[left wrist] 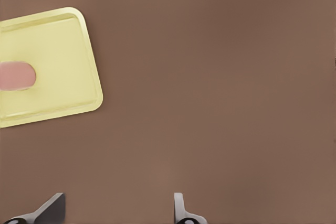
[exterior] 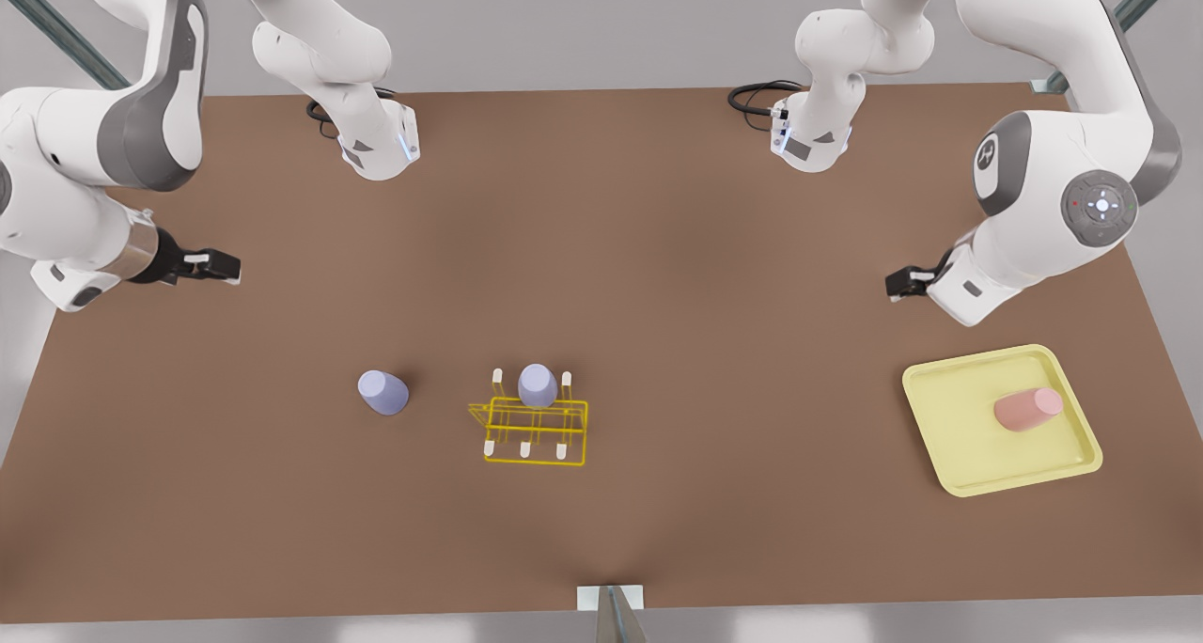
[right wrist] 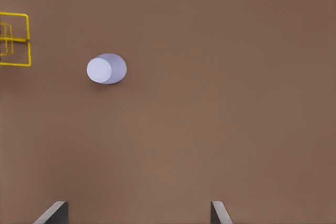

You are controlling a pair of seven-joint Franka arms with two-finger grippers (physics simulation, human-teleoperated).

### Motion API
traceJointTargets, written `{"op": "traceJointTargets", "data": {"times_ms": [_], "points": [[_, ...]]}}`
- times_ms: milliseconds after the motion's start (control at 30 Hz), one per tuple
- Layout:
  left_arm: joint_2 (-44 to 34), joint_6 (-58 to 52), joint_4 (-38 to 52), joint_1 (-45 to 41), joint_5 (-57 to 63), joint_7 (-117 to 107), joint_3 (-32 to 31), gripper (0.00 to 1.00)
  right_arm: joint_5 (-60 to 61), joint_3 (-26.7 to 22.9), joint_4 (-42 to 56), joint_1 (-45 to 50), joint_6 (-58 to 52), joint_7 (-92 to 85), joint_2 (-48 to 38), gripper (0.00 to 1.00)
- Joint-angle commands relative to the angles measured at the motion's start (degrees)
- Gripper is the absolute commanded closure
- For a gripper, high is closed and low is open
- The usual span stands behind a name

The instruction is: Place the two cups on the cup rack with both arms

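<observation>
Hovering above bare worktop (exterior: 658,276) near the front view's right edge: left gripper (exterior: 904,283), fingers (left wrist: 181,211) spread, empty, just beyond the pale yellow tray (exterior: 949,436) holding the pink cup (exterior: 1026,408) standing upside down. Hanging at the front view's left: right gripper (exterior: 221,266), spread, empty. Standing between it and the cup rack (exterior: 536,429): one lavender cup (exterior: 382,392). Sitting on the rack: another lavender cup (exterior: 537,385).
</observation>
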Motion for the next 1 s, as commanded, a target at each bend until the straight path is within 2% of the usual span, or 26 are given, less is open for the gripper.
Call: {"op": "traceJointTargets", "data": {"times_ms": [0,100,133,200,233,300,400,500,667,967], "points": [[0.0,2.7,0.0,0.0,-0.1,-3.0,0.0,0.00,0.3,0.0,0.1,-0.7,2.5,-1.6,0.0,0.00],[0.7,2.8,0.0,0.1,-0.1,-2.8,0.6,0.00,0.1,0.1,-0.2,-0.2,2.6,-1.6,1.7,0.00],[3.2,3.5,0.0,3.1,0.0,1.4,2.2,0.00,-0.5,0.7,0.3,1.9,3.8,-1.5,5.9,0.00],[11.9,13.8,1.2,13.0,0.2,12.2,2.5,0.00,-0.6,0.7,0.0,5.4,13.3,3.5,12.7,0.01],[17.4,16.3,4.5,17.4,0.1,17.4,2.4,0.00,-0.2,0.7,-0.5,7.0,16.2,8.1,15.1,0.00],[25.5,23.2,9.7,23.3,0.0,24.8,1.7,0.00,-0.2,0.7,-4.7,7.6,25.4,9.3,16.9,0.00],[30.9,33.0,9.6,27.4,0.0,26.8,1.7,0.00,-0.3,0.7,-10.5,7.6,35.2,9.3,16.9,0.00],[34.4,39.5,9.7,28.6,0.0,26.8,1.7,0.00,-0.2,0.7,-16.6,9.3,45.5,11.8,16.7,0.00],[36.0,40.3,9.5,28.9,-0.3,26.2,1.7,0.00,-0.2,0.8,-19.3,10.1,52.8,12.0,19.9,0.00],[38.6,39.8,9.2,29.3,-0.3,26.2,1.7,0.00,0.0,0.8,-23.0,10.7,55.8,12.0,21.3,0.00]]}}
